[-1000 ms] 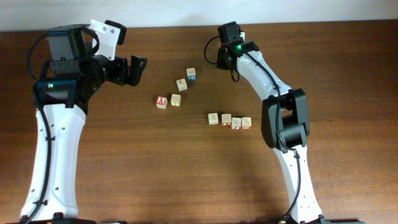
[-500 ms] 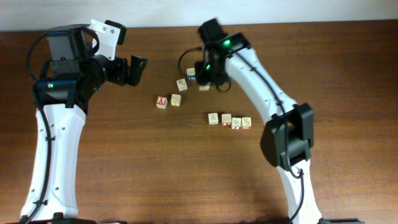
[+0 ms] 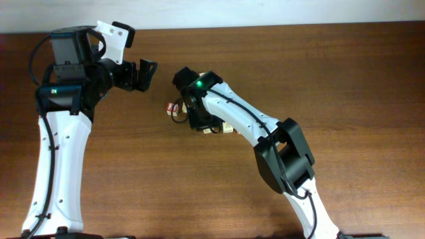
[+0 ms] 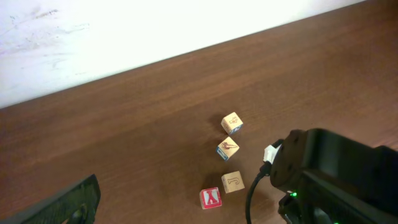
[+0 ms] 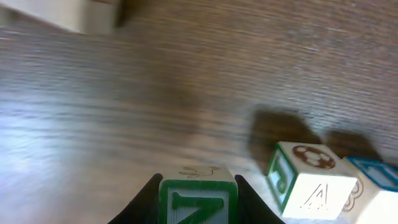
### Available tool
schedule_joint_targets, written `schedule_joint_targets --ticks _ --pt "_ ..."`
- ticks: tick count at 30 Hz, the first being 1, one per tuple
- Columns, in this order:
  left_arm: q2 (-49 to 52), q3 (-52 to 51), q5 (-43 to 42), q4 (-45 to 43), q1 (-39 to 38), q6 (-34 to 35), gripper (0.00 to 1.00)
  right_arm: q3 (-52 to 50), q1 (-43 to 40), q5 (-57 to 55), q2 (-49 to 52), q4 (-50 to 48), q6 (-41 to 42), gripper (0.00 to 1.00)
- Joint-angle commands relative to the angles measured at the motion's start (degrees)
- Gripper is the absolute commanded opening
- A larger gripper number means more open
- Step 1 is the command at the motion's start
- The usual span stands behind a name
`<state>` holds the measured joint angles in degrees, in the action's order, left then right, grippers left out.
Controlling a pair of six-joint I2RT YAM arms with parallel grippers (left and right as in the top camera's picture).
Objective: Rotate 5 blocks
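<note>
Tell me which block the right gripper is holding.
The green Z block, pinched in the right gripper; the neighbouring blocks sit free on the table.

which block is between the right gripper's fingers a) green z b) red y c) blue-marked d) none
a: the right wrist view shows the green z block clamped in the right gripper.

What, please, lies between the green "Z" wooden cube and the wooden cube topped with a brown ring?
The right gripper's dark finger, then bare table, in the right wrist view.
</note>
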<state>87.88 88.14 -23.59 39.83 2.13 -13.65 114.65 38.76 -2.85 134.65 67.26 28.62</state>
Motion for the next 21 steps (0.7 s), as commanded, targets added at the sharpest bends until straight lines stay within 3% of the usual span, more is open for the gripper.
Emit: schedule_joint_targets --ticks 1,13,21 --pt "0.50 1.16 -0.63 -0.04 0.28 0.31 0.99 -2.36 -0.20 -3.74 0.79 -1.66 0.96 0.27" --pt "0.50 1.16 -0.63 -0.04 0.28 0.31 0.99 -4.46 -2.16 -6.93 0.79 -2.08 0.17 0.32" --pt "0.50 1.16 -0.61 -0.04 0.28 0.31 0.99 -4.37 -2.14 -6.86 0.74 -0.39 0.20 0.45"
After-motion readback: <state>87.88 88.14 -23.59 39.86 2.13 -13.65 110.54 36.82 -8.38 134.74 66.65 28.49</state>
